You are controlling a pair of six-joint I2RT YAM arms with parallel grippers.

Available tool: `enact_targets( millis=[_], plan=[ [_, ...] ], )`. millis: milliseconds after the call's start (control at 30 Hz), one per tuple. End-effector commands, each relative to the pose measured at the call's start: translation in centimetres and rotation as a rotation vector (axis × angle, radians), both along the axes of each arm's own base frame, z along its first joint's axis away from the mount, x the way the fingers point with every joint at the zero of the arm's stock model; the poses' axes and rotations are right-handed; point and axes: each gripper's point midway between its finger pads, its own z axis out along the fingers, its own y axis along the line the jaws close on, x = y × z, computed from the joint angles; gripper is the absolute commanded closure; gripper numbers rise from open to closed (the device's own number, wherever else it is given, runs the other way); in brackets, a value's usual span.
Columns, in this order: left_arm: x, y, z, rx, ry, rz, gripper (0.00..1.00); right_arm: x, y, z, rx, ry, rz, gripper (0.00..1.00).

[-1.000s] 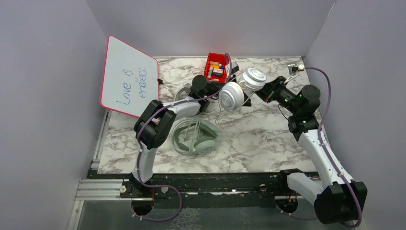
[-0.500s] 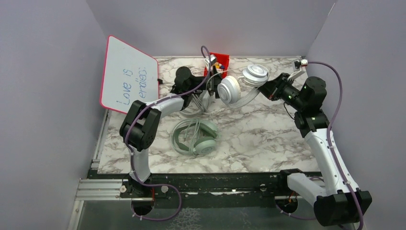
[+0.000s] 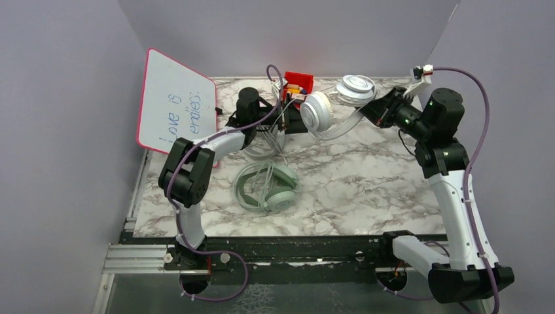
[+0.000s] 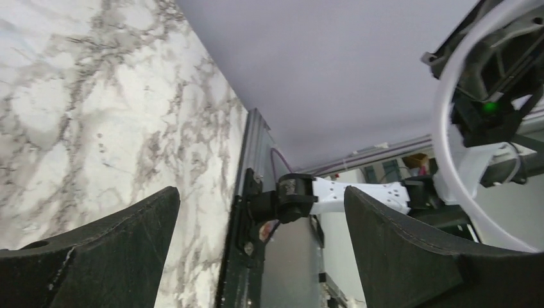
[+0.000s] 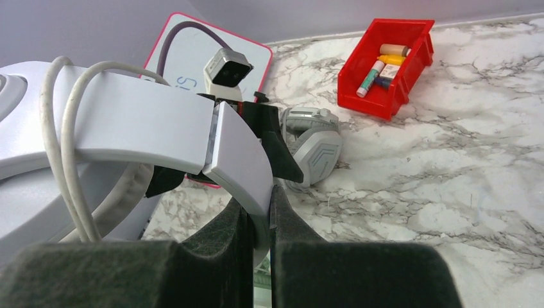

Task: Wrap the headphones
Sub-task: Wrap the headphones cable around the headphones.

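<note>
White headset [image 3: 317, 112] is held in the air above the back of the table [image 3: 366, 176], its headband clamped between the closed fingers of the right gripper [image 5: 256, 218]; cable loops are seen across the band. Left gripper [image 4: 262, 192] is spread wide, nothing between the fingers, just beside the raised ear cup and near the red bin [image 3: 302, 80]. Mint-green headset [image 3: 278, 195] is lying flat nearer the front. Grey-white headset [image 5: 317, 144] is lying by the left arm. Whiteboard [image 3: 177, 108] is leaned at left.
</note>
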Motion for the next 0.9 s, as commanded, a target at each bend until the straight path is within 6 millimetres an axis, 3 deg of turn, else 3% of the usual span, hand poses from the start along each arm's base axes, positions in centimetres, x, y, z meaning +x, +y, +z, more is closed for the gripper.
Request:
enact_targets(
  millis=[0, 267, 500, 733, 867],
  plan=[
    [0.6, 0.3, 1.1, 0.052, -0.177, 0.088, 0.03, -0.4, -0.6, 2.0, -0.034, -0.041, -0.02, 0.99],
    [1.6, 0.2, -1.4, 0.203, -0.307, 0.222, 0.05, -0.7, -0.9, 6.1, -0.138, -0.133, 0.0, 0.99],
    [2.7, -0.7, -2.7, 0.332, -0.399, 0.343, 0.04, -1.9, 0.2, 10.2, -0.203, -0.203, 0.123, 0.99],
    [4.7, 0.2, -2.3, 0.397, -0.486, 0.527, 0.01, -4.0, 1.6, 12.6, -0.18, -0.265, 0.238, 0.99],
    [6.4, 2.0, -2.5, 0.444, -0.489, 0.67, 0.01, -4.5, 1.8, 12.9, -0.178, -0.27, 0.257, 0.99]
  ],
)
